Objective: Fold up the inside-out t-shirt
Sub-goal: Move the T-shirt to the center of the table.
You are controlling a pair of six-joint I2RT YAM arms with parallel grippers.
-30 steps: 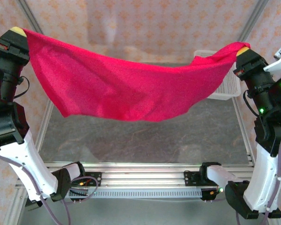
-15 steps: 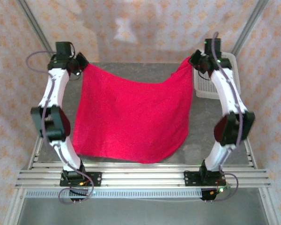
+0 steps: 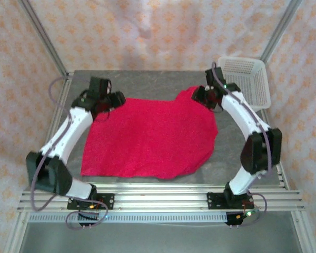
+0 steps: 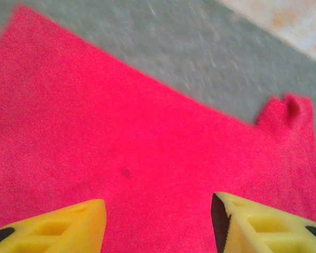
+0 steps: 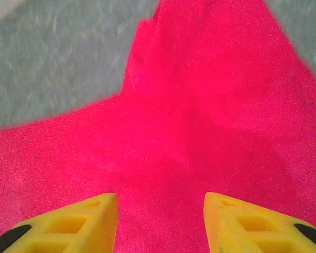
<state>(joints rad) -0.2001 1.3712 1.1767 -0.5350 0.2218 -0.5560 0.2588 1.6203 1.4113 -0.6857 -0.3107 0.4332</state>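
The crimson-red t-shirt point(image 3: 150, 137) lies spread flat on the grey table, its near hem along the front edge. My left gripper point(image 3: 113, 101) hovers over the shirt's far left corner, open, with bare red cloth point(image 4: 147, 158) between its yellow fingers point(image 4: 73, 226). Over the far right corner, where a bump of fabric point(image 3: 192, 95) sticks out, my right gripper point(image 3: 203, 96) is open too. In the right wrist view a sleeve-like flap point(image 5: 200, 63) spreads out ahead of the yellow fingers point(image 5: 253, 224). No white tag shows.
A white mesh basket point(image 3: 247, 81) stands at the table's far right corner, just behind the right arm. Bare grey table point(image 3: 147, 84) runs behind the shirt. Metal frame posts point(image 3: 42, 37) rise at the back corners, and an aluminium rail point(image 3: 158, 200) lines the front.
The shirt, held high and stretched between both grippers a second ago, was swung forward and laid flat on the table. Both grippers have let go and now stand open over its far corners.
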